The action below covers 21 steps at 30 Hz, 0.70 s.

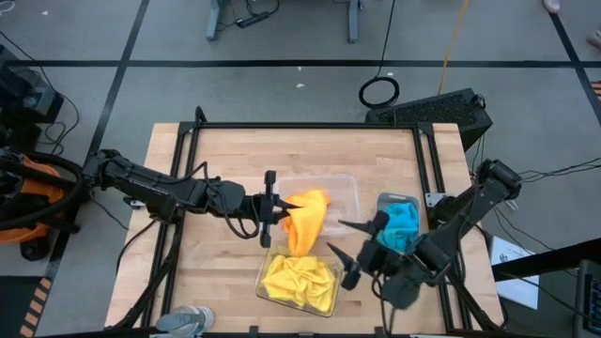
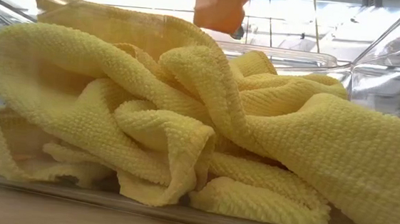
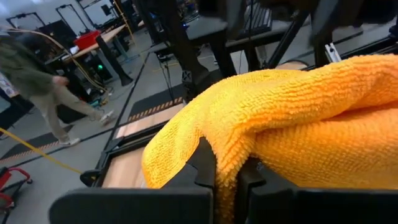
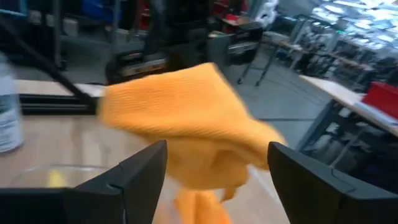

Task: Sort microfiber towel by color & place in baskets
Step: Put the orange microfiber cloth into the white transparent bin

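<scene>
My left gripper (image 1: 273, 212) reaches in from the table's left and is shut on an orange towel (image 1: 306, 222), which hangs above the near rim of an empty clear basket (image 1: 340, 186). The towel's lower end (image 2: 219, 6) shows over the yellow towels (image 2: 184, 125). Those yellow towels (image 1: 300, 282) lie crumpled in a shallow clear basket (image 1: 266, 282) at the near edge. Blue towels (image 1: 402, 227) fill a narrower basket (image 1: 394, 199) on the right. My right gripper (image 1: 349, 246) is open beside the orange towel (image 4: 186, 124) and touches nothing. My left gripper pinches the orange towel between its two fingers at a bunched edge fold (image 3: 225, 177). The fingers come in level from the table's left. The cloth bulges over and past the fingers (image 3: 205, 168), and the rest hangs slack below, lifted clear of the table and baskets.
Bare wooden tabletop (image 1: 216, 150) lies along the far side and the left. A small grey thing (image 1: 185, 319) sits at the near-left edge. A black box (image 1: 441, 108) stands beyond the far-right corner. A person (image 3: 37, 93) walks in the room behind.
</scene>
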Available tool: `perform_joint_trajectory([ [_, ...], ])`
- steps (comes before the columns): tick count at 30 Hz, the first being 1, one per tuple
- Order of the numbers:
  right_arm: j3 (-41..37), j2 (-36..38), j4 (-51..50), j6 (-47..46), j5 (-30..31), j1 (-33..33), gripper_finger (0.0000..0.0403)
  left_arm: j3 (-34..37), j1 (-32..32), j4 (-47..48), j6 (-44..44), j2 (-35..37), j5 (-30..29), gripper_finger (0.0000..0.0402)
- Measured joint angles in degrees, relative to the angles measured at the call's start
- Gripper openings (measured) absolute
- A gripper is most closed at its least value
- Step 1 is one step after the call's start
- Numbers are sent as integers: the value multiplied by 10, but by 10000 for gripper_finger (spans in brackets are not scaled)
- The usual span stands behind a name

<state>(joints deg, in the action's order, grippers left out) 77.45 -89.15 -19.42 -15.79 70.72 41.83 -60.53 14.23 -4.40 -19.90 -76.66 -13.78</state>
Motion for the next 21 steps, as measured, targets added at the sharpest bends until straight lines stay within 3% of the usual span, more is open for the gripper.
perform_joint_trajectory([
  [3, 0, 1, 11, 22, -20, -29, 270, 0, 0, -3, -1, 0, 0, 11],
  [8, 0, 0, 53, 63, -166, -86, 270, 0, 0, 6, -5, 0, 2, 11],
  [14, 0, -1, 59, 81, -250, -147, 270, 0, 3, 10, -31, 0, 13, 11],
  [21, 0, -8, 44, 99, -402, -199, 272, 0, 4, 13, -34, -1, 53, 11],
])
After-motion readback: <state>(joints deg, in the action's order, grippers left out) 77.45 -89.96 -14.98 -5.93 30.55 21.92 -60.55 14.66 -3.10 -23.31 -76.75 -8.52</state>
